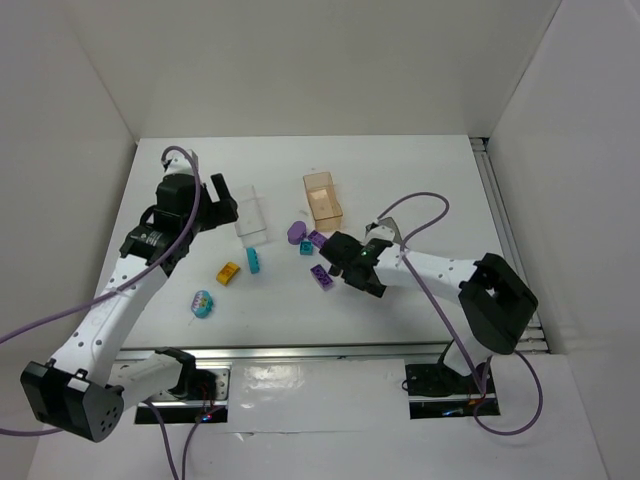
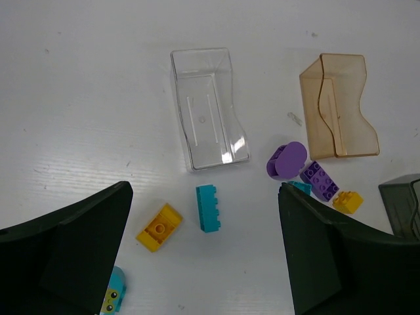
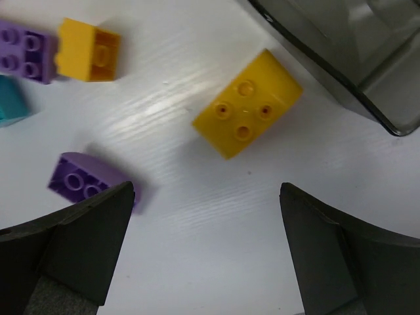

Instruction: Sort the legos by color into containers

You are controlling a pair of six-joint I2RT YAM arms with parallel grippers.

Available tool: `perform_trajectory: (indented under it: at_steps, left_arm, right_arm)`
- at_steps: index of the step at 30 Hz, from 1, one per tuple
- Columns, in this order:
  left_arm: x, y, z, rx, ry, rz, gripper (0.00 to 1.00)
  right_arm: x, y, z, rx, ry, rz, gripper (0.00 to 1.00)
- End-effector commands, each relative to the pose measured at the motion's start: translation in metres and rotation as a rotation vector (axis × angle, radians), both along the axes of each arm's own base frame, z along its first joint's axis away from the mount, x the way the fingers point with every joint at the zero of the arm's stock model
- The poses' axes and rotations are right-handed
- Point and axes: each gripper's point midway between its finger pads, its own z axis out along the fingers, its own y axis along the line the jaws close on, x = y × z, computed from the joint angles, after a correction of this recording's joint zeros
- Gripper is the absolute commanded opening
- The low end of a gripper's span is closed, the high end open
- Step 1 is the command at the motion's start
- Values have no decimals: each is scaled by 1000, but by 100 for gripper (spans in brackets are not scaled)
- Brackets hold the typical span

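The clear bin (image 1: 252, 215) and the orange-tan bin (image 1: 323, 200) stand at mid table. The dark grey bin (image 3: 348, 52) shows at the right wrist view's top right. My left gripper (image 1: 222, 203) is open and empty, high above a teal brick (image 2: 208, 207) and a yellow brick (image 2: 159, 227). The pale teal oval piece (image 1: 202, 302) lies nearer the front. My right gripper (image 1: 338, 258) is open and empty, low over the table, with a yellow brick (image 3: 246, 113) just ahead of it and a purple brick (image 3: 82, 180) by its left finger.
A rounded purple piece (image 2: 287, 159), a purple brick (image 2: 320, 179), a small yellow brick (image 2: 348, 201) and a partly hidden teal brick (image 2: 300, 187) cluster below the orange-tan bin (image 2: 338, 105). White walls enclose the table.
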Motion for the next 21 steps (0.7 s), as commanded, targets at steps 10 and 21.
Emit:
perform_trajectory:
  at_steps: [10, 21]
  left_arm:
    - [0, 2, 6, -2, -9, 9, 100]
    - [2, 0, 0, 6, 11, -5, 100]
  right_arm:
    - [31, -19, -11, 72, -62, -204, 97]
    - [51, -22, -23, 24, -33, -219, 79]
